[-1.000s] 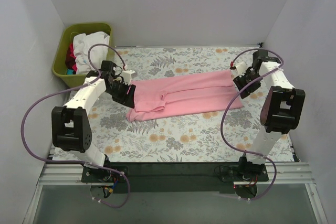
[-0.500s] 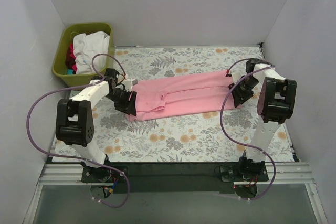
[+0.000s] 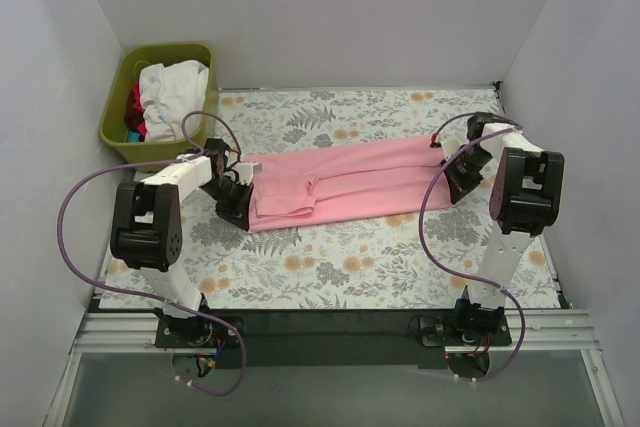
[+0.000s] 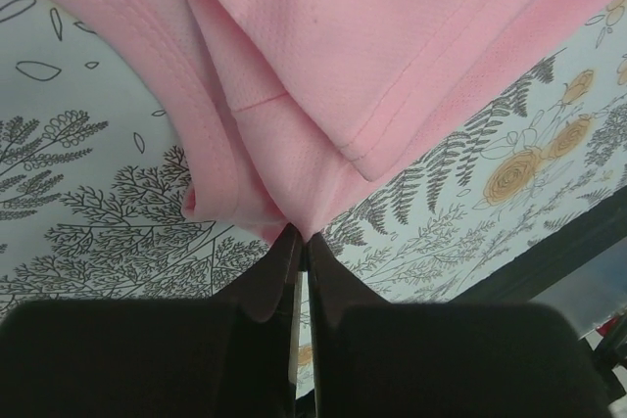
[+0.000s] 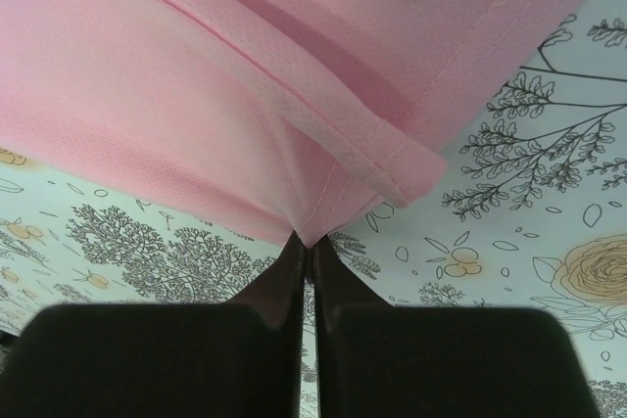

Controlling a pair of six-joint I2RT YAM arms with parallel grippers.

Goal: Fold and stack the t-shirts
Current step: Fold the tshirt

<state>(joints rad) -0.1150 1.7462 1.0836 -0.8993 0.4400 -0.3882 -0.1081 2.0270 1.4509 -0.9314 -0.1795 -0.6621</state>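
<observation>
Fabric fills both wrist views: your left gripper (image 4: 302,239) is pressed together on a fold at one end of the pink t-shirt (image 3: 345,179), and your right gripper (image 5: 306,244) pinches the opposite end the same way. From the top camera you see the shirt lying as a long folded band across the middle of the floral table (image 3: 350,267), one gripper at each end. At the upper left sits a green bin (image 3: 113,125) holding other clothes.
</observation>
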